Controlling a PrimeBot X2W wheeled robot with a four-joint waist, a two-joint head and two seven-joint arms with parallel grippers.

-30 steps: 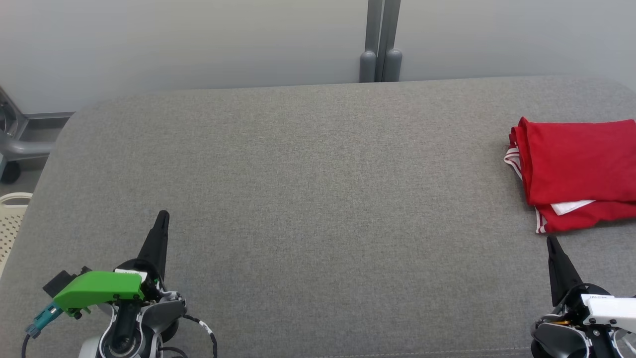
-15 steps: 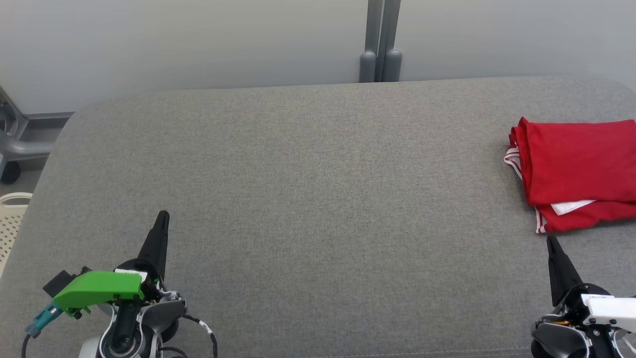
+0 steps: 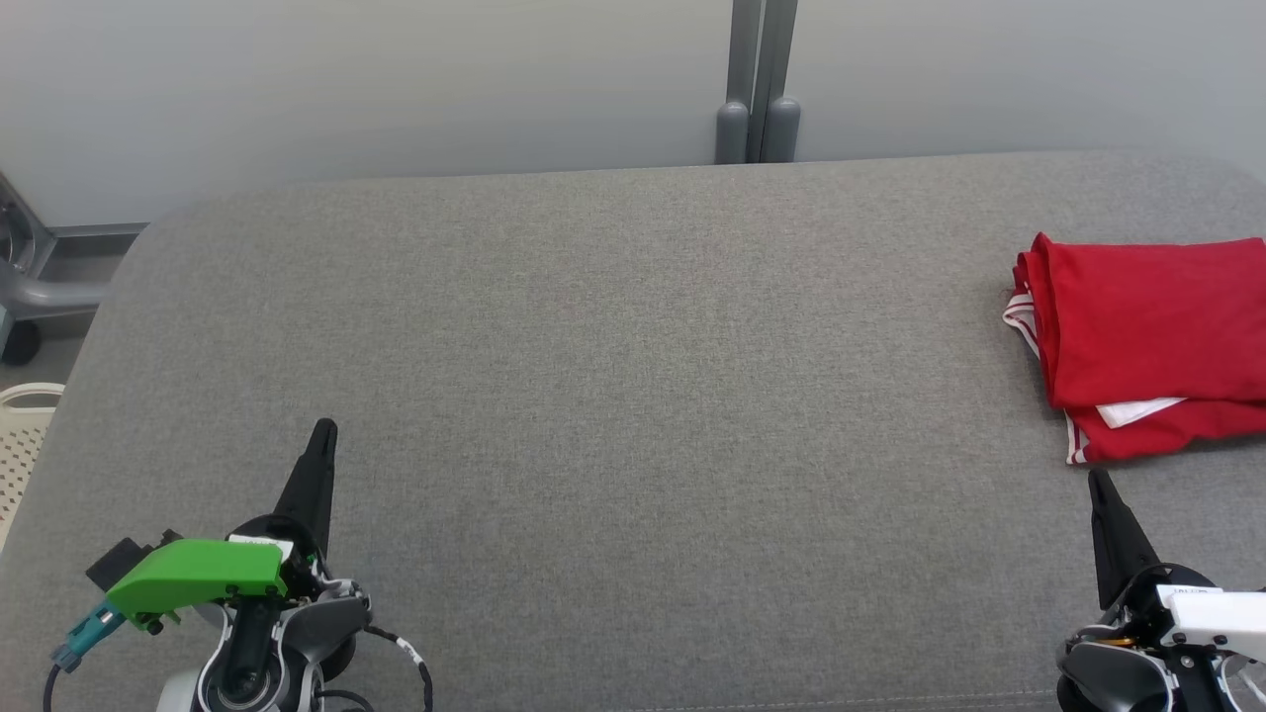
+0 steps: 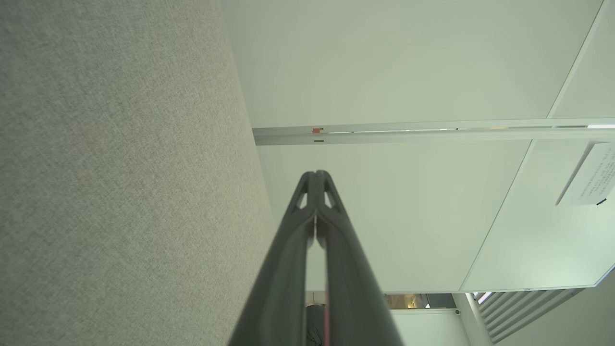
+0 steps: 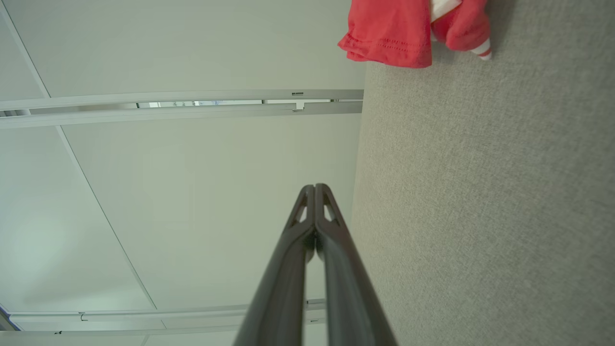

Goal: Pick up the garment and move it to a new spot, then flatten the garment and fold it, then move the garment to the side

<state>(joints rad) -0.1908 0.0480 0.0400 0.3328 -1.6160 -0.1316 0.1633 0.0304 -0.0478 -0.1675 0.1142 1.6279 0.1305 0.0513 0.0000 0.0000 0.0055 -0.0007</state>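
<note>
A red garment with white trim lies folded at the right edge of the grey padded table; its hem hangs at the top of the right wrist view. My left gripper rests shut at the lower left, holding nothing, its fingers pressed together. Just below the garment's near edge, my right gripper is shut and empty too, tips closed and apart from the cloth.
A pale wall with a grey post stands behind the table. A cream perforated basket and a grey metal frame sit off the left edge.
</note>
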